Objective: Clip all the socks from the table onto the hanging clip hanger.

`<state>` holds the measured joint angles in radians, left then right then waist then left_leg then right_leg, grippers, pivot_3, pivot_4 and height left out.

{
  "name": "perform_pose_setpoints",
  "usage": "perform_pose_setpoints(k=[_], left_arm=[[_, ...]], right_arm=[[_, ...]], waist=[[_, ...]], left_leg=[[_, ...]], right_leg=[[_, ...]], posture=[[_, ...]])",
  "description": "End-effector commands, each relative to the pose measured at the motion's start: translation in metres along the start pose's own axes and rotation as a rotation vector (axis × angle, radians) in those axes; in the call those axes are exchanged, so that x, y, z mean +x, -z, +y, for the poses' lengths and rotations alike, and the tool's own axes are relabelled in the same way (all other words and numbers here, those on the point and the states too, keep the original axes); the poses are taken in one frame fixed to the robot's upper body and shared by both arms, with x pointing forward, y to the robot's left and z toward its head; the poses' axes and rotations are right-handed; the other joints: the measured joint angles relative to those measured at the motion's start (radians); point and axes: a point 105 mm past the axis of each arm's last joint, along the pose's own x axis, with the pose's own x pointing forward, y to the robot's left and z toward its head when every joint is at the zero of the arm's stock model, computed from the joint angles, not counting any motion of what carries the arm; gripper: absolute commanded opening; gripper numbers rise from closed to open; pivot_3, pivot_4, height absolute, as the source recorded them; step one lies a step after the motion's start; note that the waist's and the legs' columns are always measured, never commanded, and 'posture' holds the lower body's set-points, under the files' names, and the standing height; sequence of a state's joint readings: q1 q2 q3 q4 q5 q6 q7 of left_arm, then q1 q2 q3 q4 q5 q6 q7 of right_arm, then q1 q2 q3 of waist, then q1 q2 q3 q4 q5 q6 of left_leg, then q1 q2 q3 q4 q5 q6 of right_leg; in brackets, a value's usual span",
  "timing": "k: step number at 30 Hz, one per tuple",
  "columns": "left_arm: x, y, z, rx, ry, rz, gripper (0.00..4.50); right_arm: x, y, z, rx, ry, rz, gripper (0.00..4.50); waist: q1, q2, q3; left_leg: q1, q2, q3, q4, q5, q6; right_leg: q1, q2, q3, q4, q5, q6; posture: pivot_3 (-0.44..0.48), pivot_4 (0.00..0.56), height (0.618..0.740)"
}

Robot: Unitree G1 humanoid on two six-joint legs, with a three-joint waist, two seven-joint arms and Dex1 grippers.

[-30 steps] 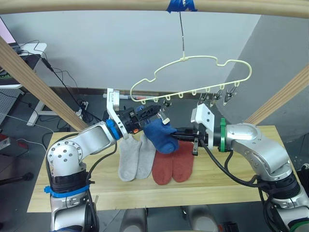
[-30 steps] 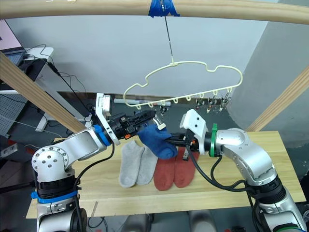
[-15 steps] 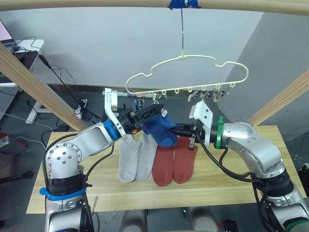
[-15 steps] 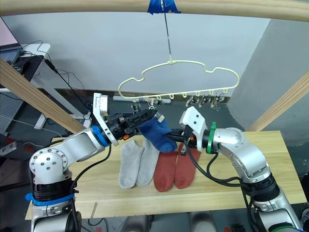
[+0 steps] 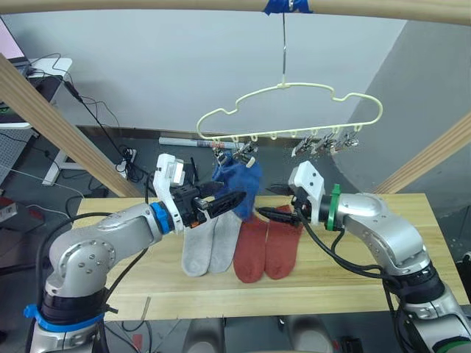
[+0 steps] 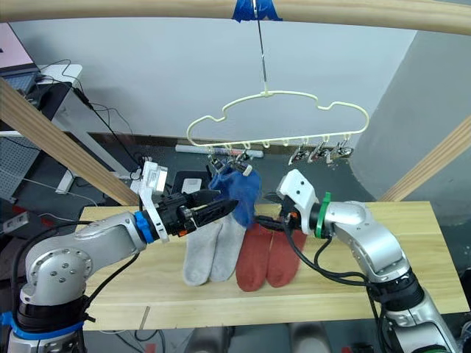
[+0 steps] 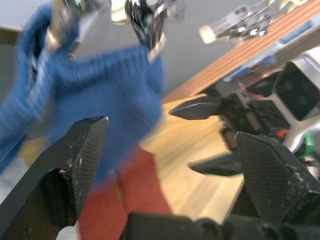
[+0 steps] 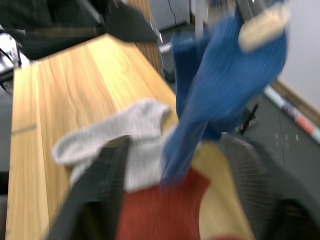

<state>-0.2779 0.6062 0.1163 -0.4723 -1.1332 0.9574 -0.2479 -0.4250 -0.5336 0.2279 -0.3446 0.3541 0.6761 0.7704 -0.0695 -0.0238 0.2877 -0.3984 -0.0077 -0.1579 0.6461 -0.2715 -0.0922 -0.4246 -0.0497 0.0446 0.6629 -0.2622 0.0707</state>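
While both blue socks (image 5: 237,180) hang clipped to the clip hanger (image 5: 291,110), you see the left tool (image 5: 234,200) and right tool (image 5: 268,213) spread apart, holding nothing; grey socks (image 5: 210,243) and rust red socks (image 5: 265,246) lie on the surface (image 5: 383,272).

Right pincer (image 8: 170,200) fingers spread wide, blurred, one each side of view. Between them blue socks (image 8: 225,85) hang above desk (image 8: 65,85), apart from both fingers. Pale blurred object (image 8: 262,22) at their top edge. Grey sock (image 8: 125,135) lies flat on desk planks, just beside rust red sock (image 8: 160,212).
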Motion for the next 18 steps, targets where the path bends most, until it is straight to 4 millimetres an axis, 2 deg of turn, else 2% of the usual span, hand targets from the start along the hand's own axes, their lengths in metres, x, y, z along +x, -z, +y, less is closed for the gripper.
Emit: perform_pose_setpoints(k=[1,5,8,10,13,18], left_arm=[[0.004,-0.001,-0.013,0.132,0.01,-0.052,4.5],[0.008,0.005,-0.022,0.226,-0.005,-0.081,4.5],[0.01,0.007,-0.021,0.274,-0.025,-0.104,4.5],[0.014,0.001,-0.019,0.33,-0.071,-0.165,4.5],[0.024,-0.012,-0.02,0.419,-0.117,-0.271,3.9],[0.037,-0.018,-0.023,0.535,-0.139,-0.344,2.46]], right_arm=[[-0.018,-0.009,-0.002,-0.042,0.021,-0.024,4.45],[-0.035,-0.016,-0.001,-0.041,0.035,-0.037,4.45],[-0.04,-0.02,-0.002,-0.04,0.05,-0.047,4.45],[-0.041,-0.025,-0.003,-0.039,0.073,-0.066,4.45],[-0.044,-0.032,-0.004,-0.039,0.112,-0.099,4.5],[-0.045,-0.038,-0.003,-0.037,0.14,-0.13,4.5]], waist=[[0.006,0.0,0.0],[0.007,0.0,0.0],[0.007,0.0,0.0],[0.007,0.0,0.0],[0.011,0.0,0.0],[0.011,0.0,0.0]], left_leg=[[0.0,0.0,0.0,0.0,0.0,0.0],[0.0,0.0,0.0,0.0,0.0,0.0],[0.0,0.0,0.0,0.0,-0.002,0.003],[0.001,0.0,0.0,0.0,-0.002,0.004],[0.001,0.0,0.0,0.001,-0.002,0.004],[0.001,0.0,0.0,0.001,-0.002,0.004]], right_leg=[[0.0,0.0,0.0,0.0,0.0,0.0],[0.0,0.0,0.0,0.0,0.0,0.0],[0.0,0.0,0.0,0.0,0.0,0.0],[0.001,0.0,0.0,0.0,0.0,0.0],[0.002,0.0,0.0,0.0,0.0,0.0],[0.002,0.0,0.0,0.0,0.0,0.0]], posture=[[-0.07,0.278,0.74],[-0.078,0.275,0.74],[-0.084,0.276,0.74],[-0.094,0.271,0.74],[-0.099,0.268,0.74],[-0.112,0.261,0.74]])
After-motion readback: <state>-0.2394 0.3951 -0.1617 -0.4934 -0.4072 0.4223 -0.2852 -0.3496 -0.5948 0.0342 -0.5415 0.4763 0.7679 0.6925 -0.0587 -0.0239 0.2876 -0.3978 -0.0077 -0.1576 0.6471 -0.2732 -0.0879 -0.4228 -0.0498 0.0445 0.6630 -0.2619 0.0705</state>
